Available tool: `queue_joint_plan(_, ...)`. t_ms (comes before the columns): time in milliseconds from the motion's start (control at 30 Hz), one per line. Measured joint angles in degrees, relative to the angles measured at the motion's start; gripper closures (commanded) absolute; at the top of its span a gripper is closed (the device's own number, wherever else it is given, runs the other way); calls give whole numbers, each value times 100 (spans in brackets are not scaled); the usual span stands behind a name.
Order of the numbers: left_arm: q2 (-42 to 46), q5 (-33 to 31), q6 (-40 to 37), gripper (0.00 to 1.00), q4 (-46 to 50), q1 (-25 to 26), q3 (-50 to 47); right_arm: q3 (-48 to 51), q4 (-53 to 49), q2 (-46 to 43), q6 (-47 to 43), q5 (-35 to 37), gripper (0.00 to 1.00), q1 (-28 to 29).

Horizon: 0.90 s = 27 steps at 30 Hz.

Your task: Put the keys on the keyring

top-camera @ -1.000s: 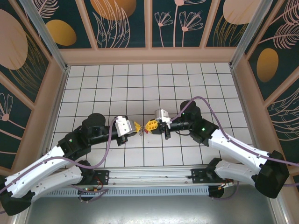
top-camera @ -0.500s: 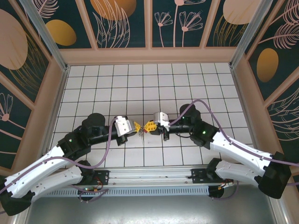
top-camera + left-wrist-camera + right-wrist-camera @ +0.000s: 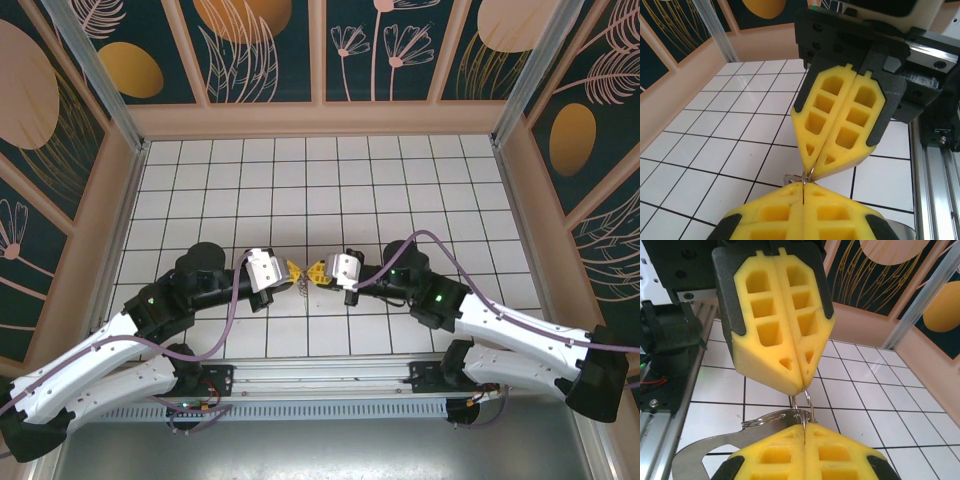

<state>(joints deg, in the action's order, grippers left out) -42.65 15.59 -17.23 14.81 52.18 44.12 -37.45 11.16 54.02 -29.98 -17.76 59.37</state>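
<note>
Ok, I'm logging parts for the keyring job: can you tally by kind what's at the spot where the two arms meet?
Grippers, yellow jaws shut: 2 (left gripper, right gripper)
Thin wire rings: at least 2
Flat silvery metal piece: 1
Total: at least 5

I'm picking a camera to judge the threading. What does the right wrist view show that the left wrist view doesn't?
Right wrist view: a metal ring as an open wire loop between the two sets of jaws, plus a flat silver metal piece curving off lower left. Left wrist view: nothing extra; there the ring is just a glint at the tips. Both: the left gripper and right gripper shut tip to tip, pinching the ring above the white tiled table.
</note>
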Motion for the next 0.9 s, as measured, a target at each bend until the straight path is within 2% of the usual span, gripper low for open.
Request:
queue_joint_plan(233,2,7,0,100,-7,2,-9,280,372,-63,-369,944,100,463)
queue_joint_plan(533,2,2,2,100,-85,2,-9,551,925,-98,-741,1781,100,822)
queue_joint_plan(900,2,-22,2,100,-142,2,-11,610,1097,-105,-872,2055,99,938)
